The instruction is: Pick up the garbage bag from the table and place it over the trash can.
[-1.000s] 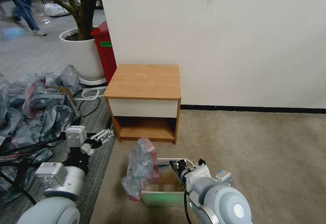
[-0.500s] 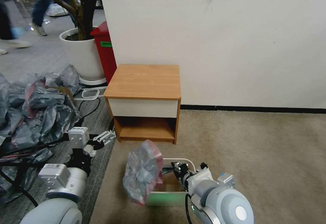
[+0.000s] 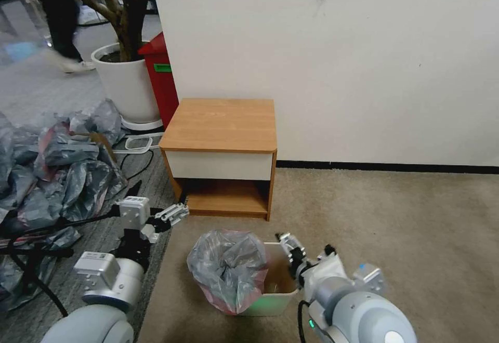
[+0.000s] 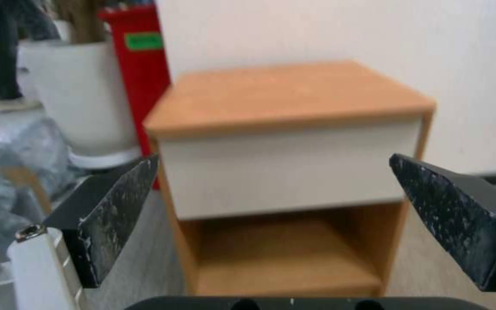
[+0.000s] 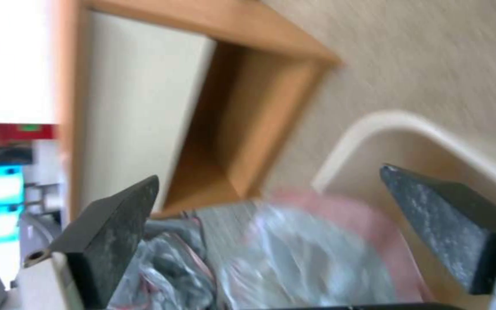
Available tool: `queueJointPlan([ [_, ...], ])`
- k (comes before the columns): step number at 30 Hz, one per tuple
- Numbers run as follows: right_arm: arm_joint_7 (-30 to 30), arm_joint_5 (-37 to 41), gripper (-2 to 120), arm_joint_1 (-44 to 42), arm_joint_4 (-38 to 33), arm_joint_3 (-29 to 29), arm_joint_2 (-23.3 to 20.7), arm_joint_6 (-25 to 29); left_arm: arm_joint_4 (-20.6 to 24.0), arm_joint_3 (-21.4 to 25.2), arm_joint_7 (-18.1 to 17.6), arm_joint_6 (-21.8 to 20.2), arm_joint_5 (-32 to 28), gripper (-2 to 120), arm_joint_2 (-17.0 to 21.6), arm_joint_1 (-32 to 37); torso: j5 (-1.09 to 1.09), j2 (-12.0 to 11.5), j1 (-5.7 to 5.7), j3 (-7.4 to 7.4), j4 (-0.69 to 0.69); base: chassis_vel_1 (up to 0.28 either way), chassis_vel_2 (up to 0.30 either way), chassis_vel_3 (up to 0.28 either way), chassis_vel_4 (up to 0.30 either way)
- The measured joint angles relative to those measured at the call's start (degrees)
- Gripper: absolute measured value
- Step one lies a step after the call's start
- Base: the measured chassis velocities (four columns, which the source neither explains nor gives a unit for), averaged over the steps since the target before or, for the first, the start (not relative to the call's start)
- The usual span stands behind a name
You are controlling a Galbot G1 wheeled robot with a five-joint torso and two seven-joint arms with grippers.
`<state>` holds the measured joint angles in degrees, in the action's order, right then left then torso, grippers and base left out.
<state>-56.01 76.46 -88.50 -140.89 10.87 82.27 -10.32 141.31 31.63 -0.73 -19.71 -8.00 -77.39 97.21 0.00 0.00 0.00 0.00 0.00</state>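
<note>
- The garbage bag (image 3: 228, 270) was off the table and sat draped on the left end of the trash can (image 3: 278, 286); its crumpled grey film bulged above the rim and spilled down the can's near-left outer wall, the pink band showing along the lower edge.
- The bag covered only that left part; the right part of the can's rim and the brownish inside stood bare, so I judged the pick done and the placing part done, with the mouth yet to be spread over the whole rim.
- The right gripper (image 3: 292, 248) hung over the can's far-right rim, just beside the bag; its fingers were spread wide and held nothing, and in the right wrist view the bag (image 5: 317, 254) lay loose between and beyond them, next to the pale rim (image 5: 409, 129).
- The table (image 3: 221, 124) stood farther off against the wall, its top bare.
- The left gripper (image 3: 174, 212) idled well to the left of the can, near the table's lower-left corner; its fingers (image 4: 116, 215) gaped apart and empty, pointing at the table (image 4: 288, 159).
</note>
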Motion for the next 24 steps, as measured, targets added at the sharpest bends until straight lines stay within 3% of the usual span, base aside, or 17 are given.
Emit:
queueJointPlan([
  [3, 5.43, -2.9, 100, -1.09, -0.45, 2.72, -0.21, -3.33, -1.53, -1.6, -0.07, 0.35, 1.16, 100, 0.86, 0.55, 0.0, 0.0, 0.0, 0.0, 0.0, 0.0, 0.0, 0.0, 0.0],
  [6, 15.17, -7.05, 100, -3.12, -0.63, 7.55, -1.01, -7.28, -3.51, -3.06, -0.16, 1.85, 2.82, 100, 1.64, 2.23, 0.01, 0.0, 0.0, 0.0, 0.0, 0.0, 0.0, 0.0, 0.0],
  [7, 15.17, -7.05, 100, -3.12, -0.63, 7.55, -1.01, -7.28, -3.51, -3.06, -0.16, 1.85, 2.82, 100, 1.64, 2.23, 0.01, 0.0, 0.0, 0.0, 0.0, 0.0, 0.0, 0.0, 0.0],
  [8, 20.15, -9.86, 100, -4.2, -0.45, 9.15, -1.65, -7.72, -4.35, -3.41, -0.3, 2.95, 3.66, 100, 1.67, 2.91, 0.0, 0.0, 0.0, 0.0, 0.0, 0.0, 0.0, 0.0, 0.0],
  [10, 26.35, -15.28, 100, -5.61, 0.5, 10.61, -2.47, -7.4, -5.58, -3.85, -0.59, 4.87, 5.02, 100, 1.56, 3.61, 0.0, 0.0, 0.0, 0.0, 0.0, 0.0, 0.0, 0.0, 0.0],
  [11, 32.53, -21.34, 100, -7.16, 1.85, 11.54, -3.18, -5.57, -6.44, -4.25, -0.89, 6.12, 5.92, 100, 1.41, 3.93, 0.0, 0.0, 0.0, 0.0, 0.01, 0.0, 0.0, 0.0, 0.0],
  [12, 32.53, -21.34, 100, -7.16, 1.85, 11.54, -3.18, -5.57, -6.44, -4.25, -0.89, 6.12, 5.92, 100, 1.41, 3.93, 0.0, 0.0, 0.0, 0.0, 0.01, 0.0, 0.0, 0.0, 0.0],
  [15, 42.61, -33.3, 100, -9.81, 4.82, 11.88, -3.75, -0.49, -7.72, -4.99, -1.46, 6.84, 6.45, 100, 1.19, 4.01, 0.0, 0.0, 0.0, 0.0, 0.0, 0.0, 0.0, 0.0, 0.0],
  [19, 46.08, -39.16, 100, -10.94, 6.36, 10.68, -3.55, 2.85, -8.9, -5.3, -1.49, 6.45, 6.51, 100, 0.91, 3.97, 0.0, 0.0, 0.0, 0.0, 0.0, 0.0, 0.0, 0.0, 0.0],
  [24, 46.13, -40.41, 100, -11.25, 6.62, 10.38, -3.17, 4.19, -10.35, -5.72, -1.53, 3.44, 7.39, 100, 0.45, 4.35, 0.0, 0.0, 0.0, 0.0, 0.0, 0.0, 0.0, 0.0, 0.0],
])
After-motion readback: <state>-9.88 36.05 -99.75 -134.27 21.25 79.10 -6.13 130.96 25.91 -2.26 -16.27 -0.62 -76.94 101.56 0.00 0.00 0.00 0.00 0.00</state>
